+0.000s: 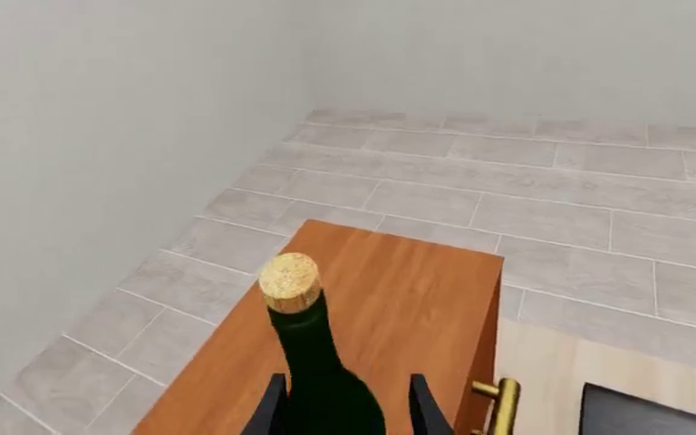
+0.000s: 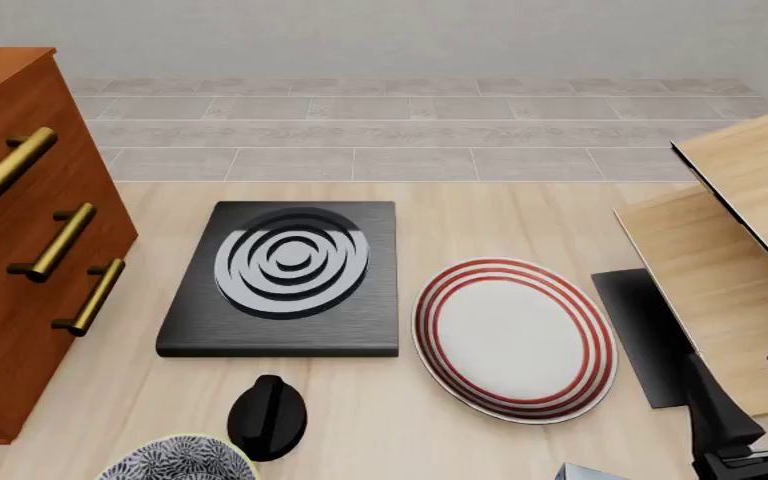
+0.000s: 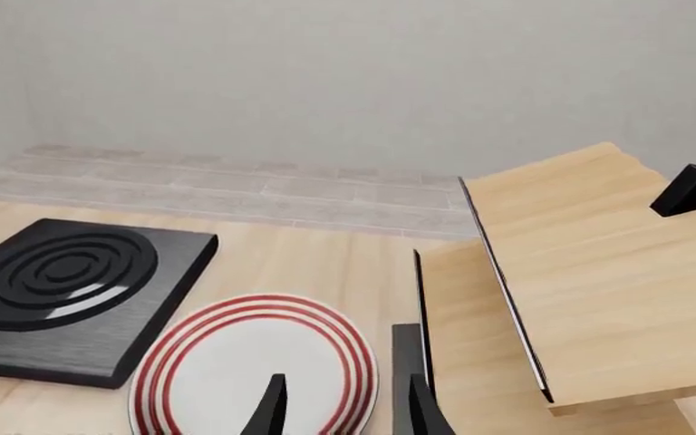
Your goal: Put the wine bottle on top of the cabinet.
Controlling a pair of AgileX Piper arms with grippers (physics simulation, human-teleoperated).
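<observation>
The wine bottle (image 1: 314, 372), dark green with a tan cork, stands upright over the reddish-brown top of the cabinet (image 1: 402, 308) in the left wrist view; its base is hidden. My left gripper (image 1: 345, 408) is around the bottle's body, fingers spread wide, a small gap showing on one side. Neither the bottle nor the left gripper shows in the front view, where the cabinet (image 2: 11, 270) with brass handles fills the left edge. My right gripper (image 2: 751, 400) hangs open and empty at the front right, also seen as the right gripper (image 3: 342, 408) over the plate's edge.
A black burner slab (image 2: 284, 275) lies beside the cabinet, with a red-striped plate (image 2: 515, 335) to its right. A black knob (image 2: 267, 415) and a patterned bowl (image 2: 177, 462) sit at the front. Pale wooden panels (image 2: 744, 230) and a black mat (image 2: 638, 330) occupy the right.
</observation>
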